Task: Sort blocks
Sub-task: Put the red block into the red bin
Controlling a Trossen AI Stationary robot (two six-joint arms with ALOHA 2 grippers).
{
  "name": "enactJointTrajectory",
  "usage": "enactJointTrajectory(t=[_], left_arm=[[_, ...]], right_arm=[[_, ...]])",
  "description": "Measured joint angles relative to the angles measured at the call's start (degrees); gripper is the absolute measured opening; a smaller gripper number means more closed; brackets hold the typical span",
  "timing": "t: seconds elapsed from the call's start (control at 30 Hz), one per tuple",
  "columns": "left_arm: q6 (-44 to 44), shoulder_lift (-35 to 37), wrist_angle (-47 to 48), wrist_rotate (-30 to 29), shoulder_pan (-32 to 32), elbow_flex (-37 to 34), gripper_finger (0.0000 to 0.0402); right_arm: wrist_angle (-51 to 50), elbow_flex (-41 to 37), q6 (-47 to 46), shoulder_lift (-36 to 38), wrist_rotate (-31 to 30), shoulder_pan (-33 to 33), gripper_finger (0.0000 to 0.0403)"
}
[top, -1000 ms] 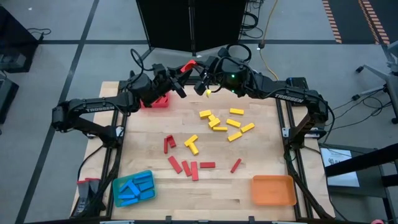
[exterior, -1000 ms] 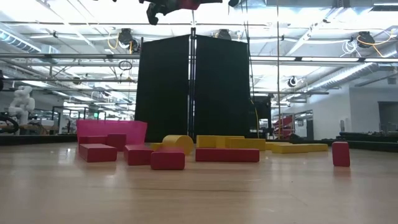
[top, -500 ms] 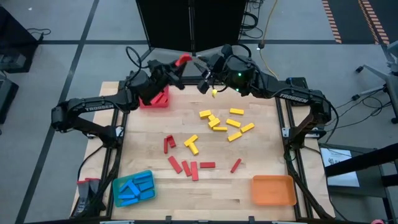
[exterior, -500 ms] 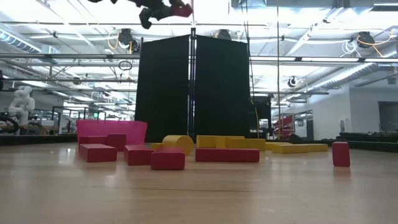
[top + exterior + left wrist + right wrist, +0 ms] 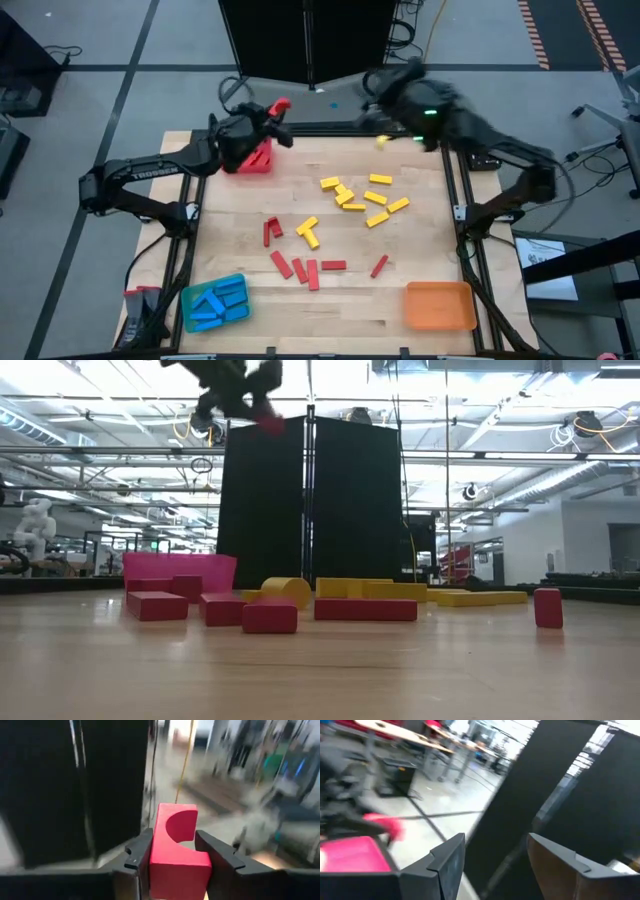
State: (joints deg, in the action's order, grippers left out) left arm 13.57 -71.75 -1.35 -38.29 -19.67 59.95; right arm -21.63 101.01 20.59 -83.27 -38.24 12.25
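Note:
My left gripper (image 5: 272, 112) is shut on a red block (image 5: 175, 845) with a half-round notch and holds it in the air over the table's far left, by the red tray (image 5: 253, 158). In the low view the block (image 5: 268, 422) shows blurred near the top. My right gripper (image 5: 495, 865) stands open with nothing between its fingers, high over the far edge (image 5: 372, 95). Yellow blocks (image 5: 360, 198) and red blocks (image 5: 300, 265) lie flat on the table's middle. Blue blocks fill the blue tray (image 5: 213, 303). My left gripper pinches the red block's two flat sides (image 5: 152, 857) between its two fingers. The fingers point about level, toward the table's far side. The block's notched end (image 5: 181, 820) sticks out past the fingertips. It is lifted clear of the table and the tray.
An orange tray (image 5: 438, 305) sits at the near right corner. A small blurred yellow bit (image 5: 381, 143) shows under the right arm at the far edge; what it is I cannot tell. A black screen (image 5: 310, 500) stands behind the table.
My right gripper has drawn back from the red block toward the table's right edge and upward, rolling as it went. My left gripper has carried the red block toward the table's left and a little down, next to the red tray, and has tipped toward level.

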Motion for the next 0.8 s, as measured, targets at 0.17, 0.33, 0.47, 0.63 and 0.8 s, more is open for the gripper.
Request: enactJointTrajectory(t=[0.17, 0.33, 0.47, 0.63, 0.8], left_arm=[[10.9, -0.2, 23.4, 4.8, -3.9, -0.1, 0.0132], [13.1, -0.2, 35.0, 15.0, -8.7, -0.1, 0.0132], [11.3, -0.1, 41.7, 21.5, -13.4, -0.1, 0.0132], [5.6, -0.8, 47.2, 22.3, -18.7, -0.1, 0.0132], [3.8, -1.6, 48.3, 25.4, -24.0, -1.0, 0.0132]], right_arm=[[-10.5, 0.0, -5.4, 11.2, -4.0, -0.1, 0.0205], [-19.2, 0.0, -16.3, 21.1, -3.5, -0.1, 0.0204], [-28.5, 0.0, -25.1, 27.0, 0.6, -0.4, 0.0204], [-40.7, 0.0, -34.0, 30.6, 1.3, -0.4, 0.0204], [-47.6, 0.0, -39.2, 31.2, 2.7, -0.4, 0.0204]])
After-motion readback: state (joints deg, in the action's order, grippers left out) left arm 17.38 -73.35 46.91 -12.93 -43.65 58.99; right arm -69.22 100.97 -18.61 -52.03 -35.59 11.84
